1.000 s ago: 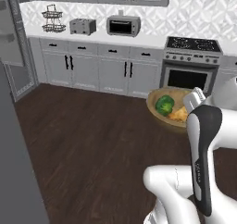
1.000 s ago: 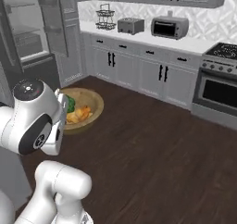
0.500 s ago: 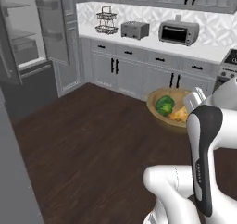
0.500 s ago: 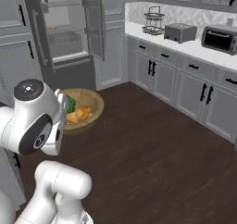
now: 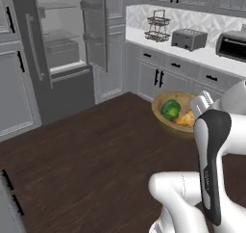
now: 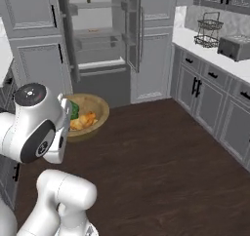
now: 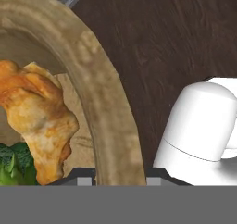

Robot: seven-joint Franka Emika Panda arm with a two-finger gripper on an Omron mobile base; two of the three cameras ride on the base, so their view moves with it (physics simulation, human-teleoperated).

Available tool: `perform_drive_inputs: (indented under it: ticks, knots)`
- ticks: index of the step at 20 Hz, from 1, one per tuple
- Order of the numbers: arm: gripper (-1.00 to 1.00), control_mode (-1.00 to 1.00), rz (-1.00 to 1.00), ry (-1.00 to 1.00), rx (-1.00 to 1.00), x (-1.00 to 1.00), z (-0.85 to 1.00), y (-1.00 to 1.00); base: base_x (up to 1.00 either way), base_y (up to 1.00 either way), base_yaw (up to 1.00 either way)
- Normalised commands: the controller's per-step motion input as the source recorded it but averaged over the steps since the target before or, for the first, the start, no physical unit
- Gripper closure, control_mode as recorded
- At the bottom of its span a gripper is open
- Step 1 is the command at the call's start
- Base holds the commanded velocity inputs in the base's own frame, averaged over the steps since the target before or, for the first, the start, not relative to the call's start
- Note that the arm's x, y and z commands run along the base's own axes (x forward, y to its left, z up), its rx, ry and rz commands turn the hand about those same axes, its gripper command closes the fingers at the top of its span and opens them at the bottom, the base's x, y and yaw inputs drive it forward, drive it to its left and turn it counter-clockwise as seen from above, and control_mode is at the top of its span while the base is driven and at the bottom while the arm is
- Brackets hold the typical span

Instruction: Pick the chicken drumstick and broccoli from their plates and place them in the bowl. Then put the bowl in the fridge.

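Note:
My gripper (image 7: 119,176) is shut on the rim of the tan wooden bowl (image 7: 104,102), which hangs above the dark floor. Inside lie the golden chicken drumstick (image 7: 41,121) and the green broccoli (image 7: 11,165), touching each other. In the left base view the bowl (image 5: 161,115) sits ahead of the arm with the broccoli (image 5: 170,110) and drumstick (image 5: 185,119) in it. From the right it is the bowl (image 6: 99,114) beside the arm's gripper. The fridge (image 5: 60,51) stands open, its shelves showing (image 6: 97,37). The plates are out of view.
The fridge's door (image 5: 93,27) is swung out to the right of its opening. A counter over grey cabinets carries a wire basket (image 5: 157,26), a toaster (image 5: 189,38) and a toaster oven (image 5: 233,44). Dark wood floor (image 6: 161,157) stretches between me and the fridge.
The whole picture has swung as the base turned: the stove and counter slid right and the open fridge came into view. The bowl stays held in the gripper, unchanged.

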Motion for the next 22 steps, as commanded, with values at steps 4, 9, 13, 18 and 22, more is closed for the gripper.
perform_drive_inputs:
  ticks: [4,9,13,18,22]
  knots:
    - [1.0,1.0,0.0,0.0,0.0,0.0,0.0,0.0,1.0,-0.63,0.44]
    - [1.0,1.0,0.0,0.0,0.0,0.0,0.0,0.0,1.0,-0.7,0.4]
    - [1.0,1.0,0.0,0.0,0.0,0.0,0.0,0.0,1.0,-0.49,0.45]
    - [1.0,1.0,0.0,0.0,0.0,0.0,0.0,0.0,1.0,-0.65,0.46]
    - [1.0,1.0,0.0,0.0,0.0,0.0,0.0,0.0,0.95,-0.73,0.31]
